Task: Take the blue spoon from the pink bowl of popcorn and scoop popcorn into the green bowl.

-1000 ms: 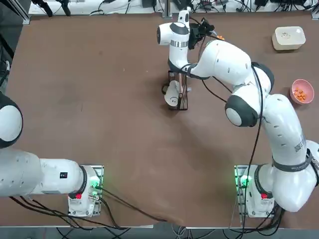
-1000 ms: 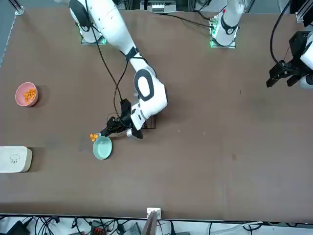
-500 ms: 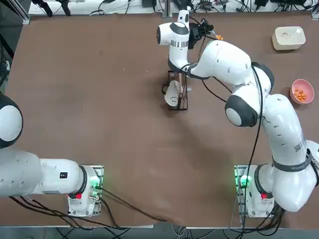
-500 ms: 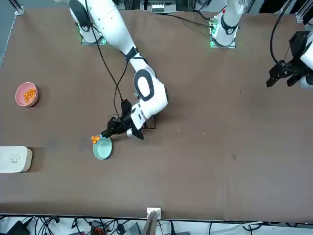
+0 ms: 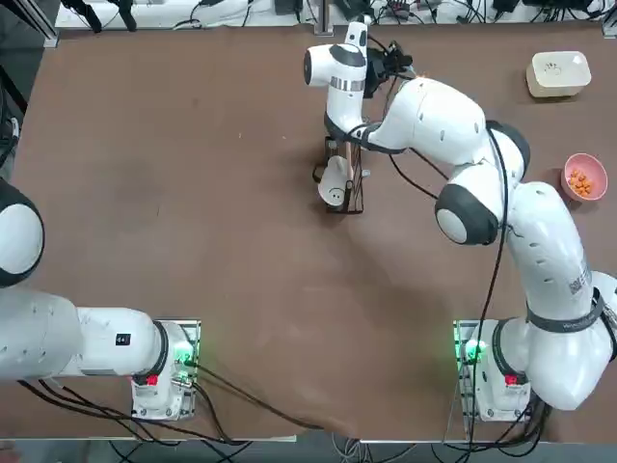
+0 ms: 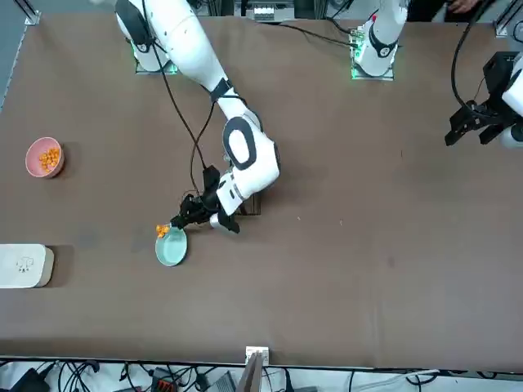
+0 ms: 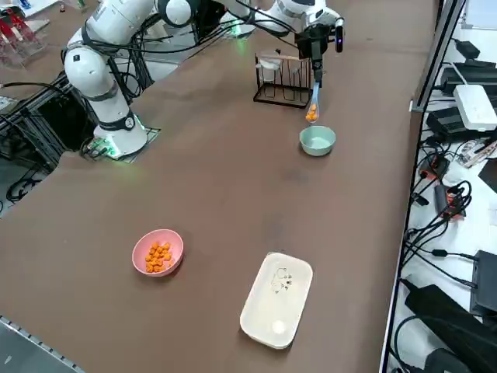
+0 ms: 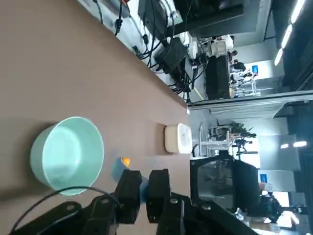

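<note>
Right gripper [image 7: 314, 68], upper centre of the side view: jaws pinching the blue spoon [image 7: 314, 99], loaded with popcorn [image 7: 311, 116], just above the green bowl [image 7: 318, 141].

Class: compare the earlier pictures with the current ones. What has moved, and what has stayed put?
The loaded blue spoon, shut in the right gripper, shifted closer over the green bowl's rim. The bowl looks empty. The pink bowl stayed put.
</note>
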